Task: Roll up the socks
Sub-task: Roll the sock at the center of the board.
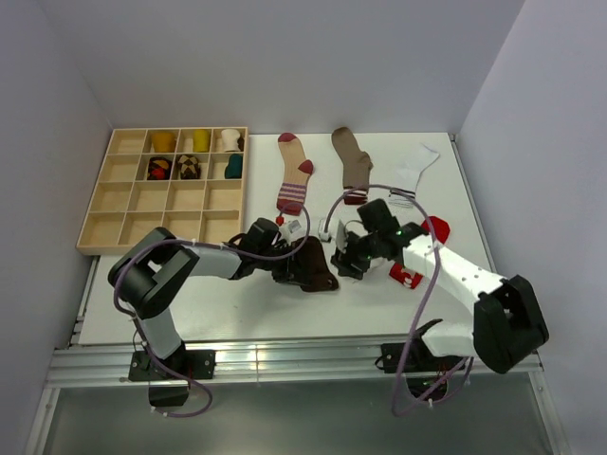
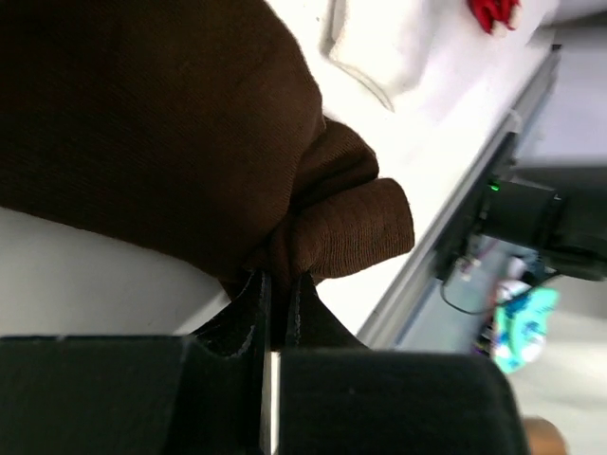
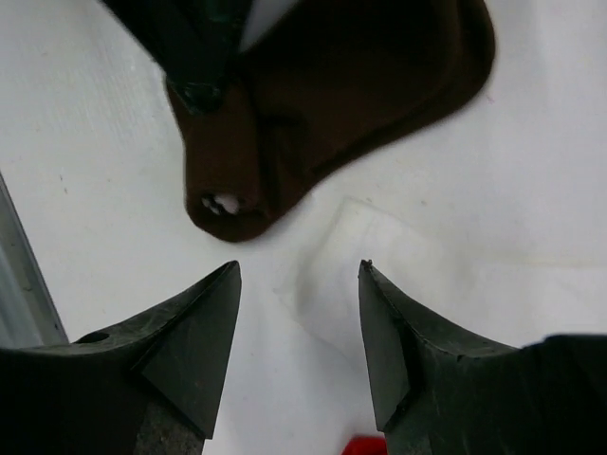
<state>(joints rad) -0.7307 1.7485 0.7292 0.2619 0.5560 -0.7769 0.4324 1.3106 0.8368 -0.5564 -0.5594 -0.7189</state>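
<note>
Near the middle of the top view, just below centre, the dark brown sock (image 1: 315, 267) is lying bunched on the white surface (image 1: 247, 313), and the left pincer (image 1: 287, 268) is reaching it from the left. At the bottom of the left wrist view, that pincer (image 2: 275, 284) is pinching a folded lump of the dark brown sock (image 2: 142, 123), its jaws squeezed almost together on the cloth. The rest of the sock is spreading across the upper left of that frame.

Just right of the brown sock in the top view, the right pincer (image 1: 346, 254) is pointing down at the surface. In the right wrist view the right pincer (image 3: 299, 275) is standing wide apart and gripping nothing. Its two dark fingers (image 3: 204, 341) are framing a patch of pale fabric that is hard to tell from the surface. The brown sock (image 3: 332, 104) is lying above them, apart from their tips.

Along the upper part of the top view three socks are lying flat side by side: a striped sock (image 1: 296, 176) with red heel and toe, a tan sock (image 1: 353, 161) and a white sock (image 1: 415, 171). A red sock (image 1: 406, 276) with white marks is peeking out beside the right arm. At upper left a wooden tray (image 1: 123, 204) is sitting, with rolled socks (image 1: 163, 140) filling compartments in its top two rows
</note>
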